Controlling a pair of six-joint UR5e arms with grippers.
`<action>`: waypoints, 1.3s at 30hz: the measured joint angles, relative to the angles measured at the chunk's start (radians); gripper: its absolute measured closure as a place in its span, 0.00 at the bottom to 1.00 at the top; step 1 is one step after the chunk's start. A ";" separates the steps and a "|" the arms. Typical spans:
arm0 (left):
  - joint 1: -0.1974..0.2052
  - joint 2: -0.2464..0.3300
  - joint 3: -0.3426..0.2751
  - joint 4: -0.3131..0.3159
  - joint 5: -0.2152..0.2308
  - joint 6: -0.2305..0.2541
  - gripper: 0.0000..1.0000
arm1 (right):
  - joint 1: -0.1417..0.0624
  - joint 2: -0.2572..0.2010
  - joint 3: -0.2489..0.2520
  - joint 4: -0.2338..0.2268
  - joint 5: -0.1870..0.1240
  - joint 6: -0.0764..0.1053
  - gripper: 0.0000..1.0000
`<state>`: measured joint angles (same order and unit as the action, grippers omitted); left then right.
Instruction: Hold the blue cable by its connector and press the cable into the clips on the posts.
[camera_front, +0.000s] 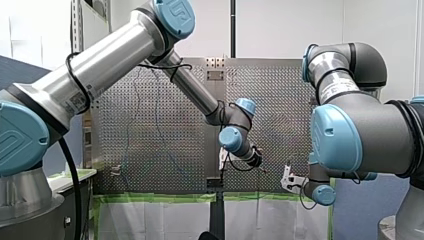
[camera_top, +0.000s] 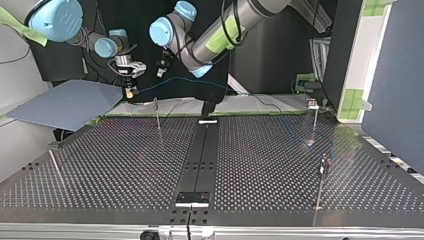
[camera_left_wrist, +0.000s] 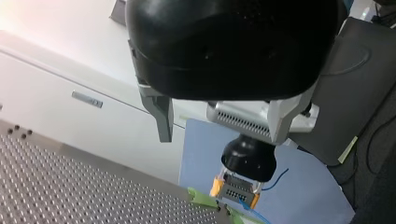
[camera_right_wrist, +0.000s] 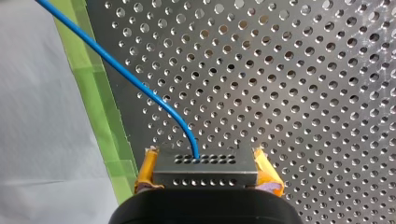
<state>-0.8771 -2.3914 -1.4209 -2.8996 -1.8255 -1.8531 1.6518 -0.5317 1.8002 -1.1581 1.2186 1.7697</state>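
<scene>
In the front view my left gripper (camera_front: 223, 161) hangs just below centre, at about six o'clock, with my right gripper (camera_front: 288, 177) at its four o'clock. In the top view the right gripper sits at ten o'clock, its yellow pads clamped on the connector (camera_top: 130, 93). The blue cable (camera_top: 155, 84) runs toward three o'clock above the perforated table (camera_top: 125, 165). In the left wrist view the left gripper's metal fingers (camera_left_wrist: 162, 116) stand wide apart, holding nothing. In the right wrist view the cable leaves the connector ahead of the gripper, bending toward its eleven o'clock.
</scene>
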 joint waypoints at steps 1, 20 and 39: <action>0.006 -0.006 0.007 -0.007 0.007 -0.007 0.01 | 0.001 0.000 0.000 0.000 0.000 0.000 1.00; 0.074 -0.162 0.166 -0.165 -0.019 0.061 0.01 | 0.016 0.001 0.000 -0.019 -0.001 0.026 1.00; 0.105 -0.291 0.334 -0.334 -0.021 0.045 0.01 | 0.017 0.002 -0.001 -0.021 -0.001 0.028 1.00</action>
<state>-0.7717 -2.6827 -1.0872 -3.2332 -1.8469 -1.8083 1.6683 -0.5302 1.7992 -1.1795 1.2176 1.7981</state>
